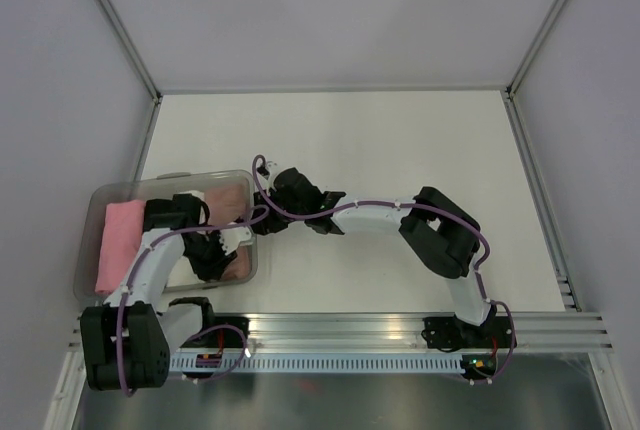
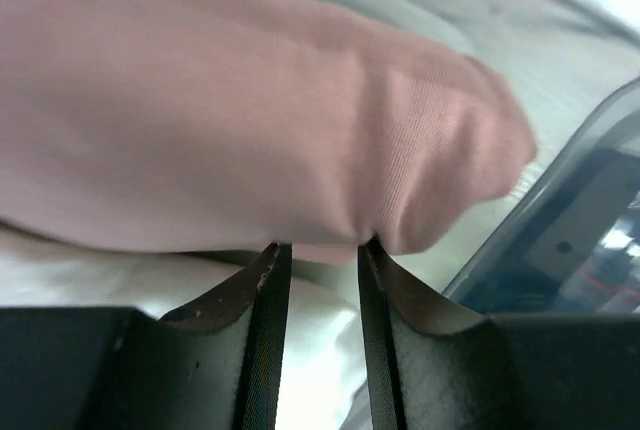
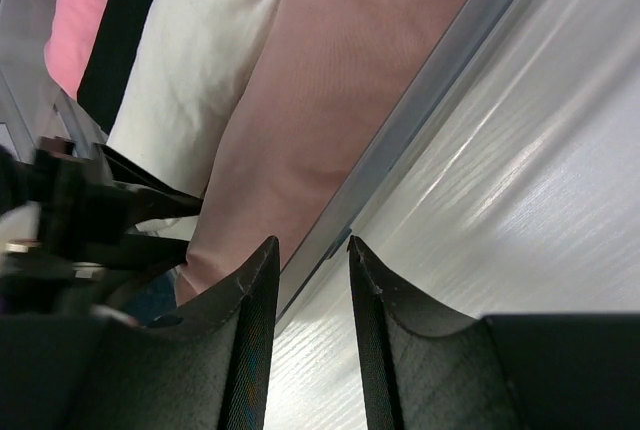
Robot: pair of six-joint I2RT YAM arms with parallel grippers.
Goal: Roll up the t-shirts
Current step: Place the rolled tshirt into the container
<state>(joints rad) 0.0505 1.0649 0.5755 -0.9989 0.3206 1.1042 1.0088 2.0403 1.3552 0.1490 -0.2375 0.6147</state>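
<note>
A dusty-rose t-shirt (image 1: 232, 198) lies bundled along the right side of a clear plastic bin (image 1: 170, 178). It fills the left wrist view (image 2: 250, 110) and shows in the right wrist view (image 3: 320, 100). My left gripper (image 1: 218, 262) is inside the bin, and its tips (image 2: 322, 246) stand apart at the shirt's lower edge. My right gripper (image 1: 266, 180) is at the bin's right wall. Its jaws (image 3: 312, 242) stand slightly apart and empty, one finger over the shirt and one over the table, with the bin wall (image 3: 430, 100) running between them.
The bin also holds a brighter pink rolled bundle (image 1: 120, 247) at its left side and a white cloth (image 3: 200, 50) beside the dusty-rose shirt. The white tabletop (image 1: 400, 150) stretches right and behind the bin. An aluminium rail (image 1: 400, 325) runs along the near edge.
</note>
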